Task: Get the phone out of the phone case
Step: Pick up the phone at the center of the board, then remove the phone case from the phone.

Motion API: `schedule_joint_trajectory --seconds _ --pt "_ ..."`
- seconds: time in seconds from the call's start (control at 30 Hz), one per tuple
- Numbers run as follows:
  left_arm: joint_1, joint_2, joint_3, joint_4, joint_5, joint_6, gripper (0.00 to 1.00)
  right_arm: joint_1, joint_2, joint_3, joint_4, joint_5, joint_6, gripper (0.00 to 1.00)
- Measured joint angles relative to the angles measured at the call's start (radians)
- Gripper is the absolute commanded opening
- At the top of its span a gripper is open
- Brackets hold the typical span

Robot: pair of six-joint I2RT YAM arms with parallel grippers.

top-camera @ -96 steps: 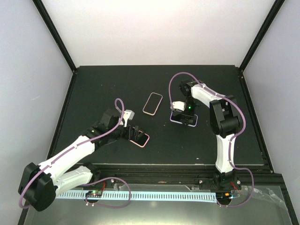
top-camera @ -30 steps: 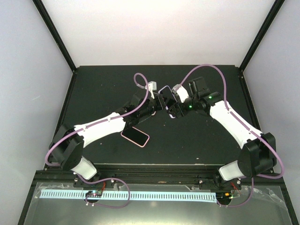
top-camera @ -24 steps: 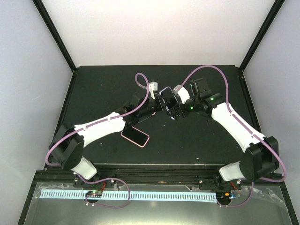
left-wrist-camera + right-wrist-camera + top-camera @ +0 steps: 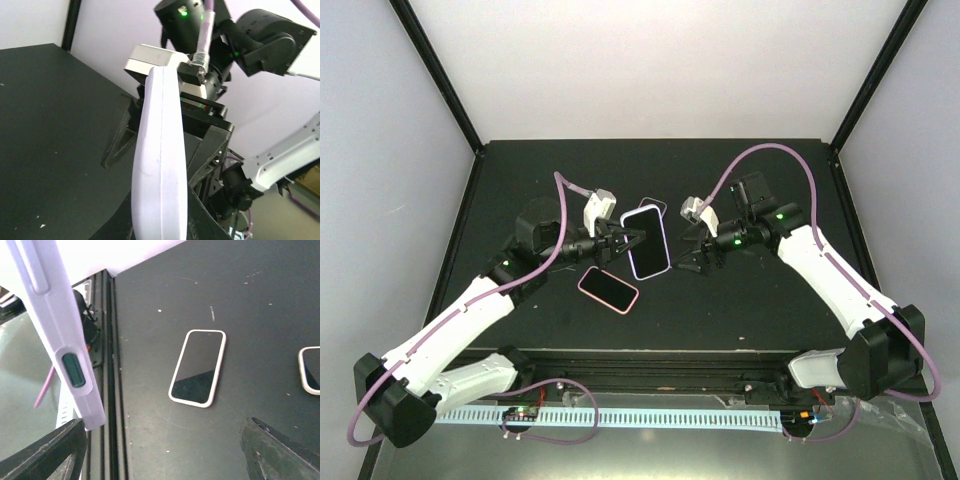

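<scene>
left gripper clamped tight on the lavender plastic phone case, black-screened slab phone sitting inside it, held up over the black table, right gripper jaws spread wide just beside it, gripping nothing

No writing, brand, number or sign can be read in any view. The raised cased phone and the phone lying on the table both show dark, blank screens. The pale strip along the near edge carries only fine repeated marks, too small to make out as figures.
</scene>
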Motion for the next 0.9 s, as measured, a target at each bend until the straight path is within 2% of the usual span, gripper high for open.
schedule_joint_trajectory --seconds 0.33,0.53,0.8,0.83,0.9 --pt "0.023 0.011 -0.017 0.081 0.176 0.002 0.02 0.029 -0.011 0.0 -0.025 -0.13 -0.063 0.64" --pt "0.032 0.016 -0.021 0.145 0.23 -0.012 0.02 0.05 -0.03 0.0 -0.056 -0.192 -0.099 0.29" --pt "0.04 0.032 -0.039 0.199 0.253 -0.014 0.02 0.054 -0.032 0.0 -0.071 -0.243 -0.077 0.01" --pt "0.04 0.032 -0.039 0.2 0.253 -0.013 0.08 0.053 -0.032 0.0 -0.076 -0.243 -0.075 0.01" --pt "0.041 0.035 -0.04 0.2 0.26 -0.009 0.3 0.053 -0.032 0.001 -0.085 -0.241 -0.085 0.01"
